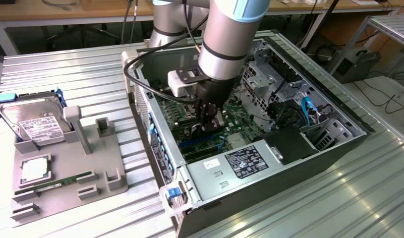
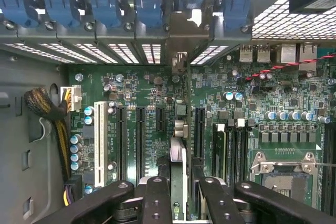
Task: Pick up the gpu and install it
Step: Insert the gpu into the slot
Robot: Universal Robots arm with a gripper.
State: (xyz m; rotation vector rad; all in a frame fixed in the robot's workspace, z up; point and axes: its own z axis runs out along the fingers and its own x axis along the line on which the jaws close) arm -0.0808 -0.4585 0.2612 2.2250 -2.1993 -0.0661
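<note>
The gpu (image 2: 178, 156) shows edge-on as a thin dark strip running from between my fingers toward the rear slot openings, with silvery metal at its far end. My gripper (image 2: 178, 184) is shut on it, one black finger (image 2: 156, 198) on each side. The card stands upright over the green motherboard (image 2: 262, 103), between two long black expansion slots (image 2: 140, 140). Whether it sits in a slot I cannot tell. In the exterior view the gripper (image 1: 208, 124) reaches down into the open computer case (image 1: 334, 134), and the gpu (image 1: 213, 128) is mostly hidden by it.
Blue slot latches (image 2: 105, 9) line the case's rear wall. A white slot (image 2: 98, 137), memory slots (image 2: 231, 150) and the processor socket (image 2: 286, 169) flank the card. Outside the case, a grey fixture (image 1: 102, 168) holds a silver hard drive (image 1: 33, 124) and a green memory stick (image 1: 53, 184).
</note>
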